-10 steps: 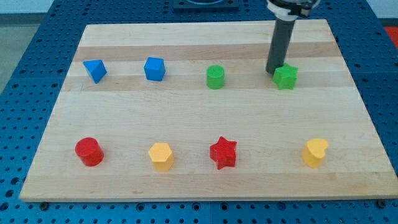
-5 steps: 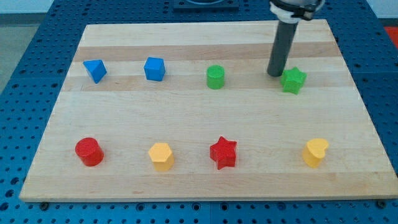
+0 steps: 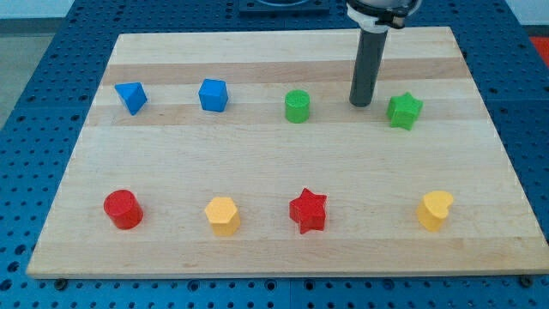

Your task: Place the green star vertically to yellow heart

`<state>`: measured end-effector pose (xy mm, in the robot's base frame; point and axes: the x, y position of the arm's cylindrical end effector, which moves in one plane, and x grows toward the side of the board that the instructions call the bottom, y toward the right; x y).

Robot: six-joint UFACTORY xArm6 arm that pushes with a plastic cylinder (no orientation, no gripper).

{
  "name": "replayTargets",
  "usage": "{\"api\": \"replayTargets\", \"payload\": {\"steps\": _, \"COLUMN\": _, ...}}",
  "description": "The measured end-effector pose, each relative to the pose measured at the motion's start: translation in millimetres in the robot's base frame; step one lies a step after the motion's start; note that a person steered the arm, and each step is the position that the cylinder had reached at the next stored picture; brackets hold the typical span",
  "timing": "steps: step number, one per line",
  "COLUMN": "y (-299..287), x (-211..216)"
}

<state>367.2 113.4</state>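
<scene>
The green star lies at the board's upper right. The yellow heart stands at the lower right, below the star and a little to its right. My tip rests on the board to the left of the green star, apart from it by a small gap, and to the right of the green cylinder.
A blue block and a blue cube sit in the upper row at the left. A red cylinder, a yellow hexagonal block and a red star form the lower row. The wooden board lies on a blue perforated table.
The tip first nudged the green star a little to the right and down, then drew back to the left, leaving a gap between them.
</scene>
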Motion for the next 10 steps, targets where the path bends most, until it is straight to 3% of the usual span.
{"api": "replayTargets", "payload": {"steps": 3, "y": 8.2, "x": 83.6}}
{"api": "replayTargets", "payload": {"steps": 10, "y": 53.0, "x": 44.0}}
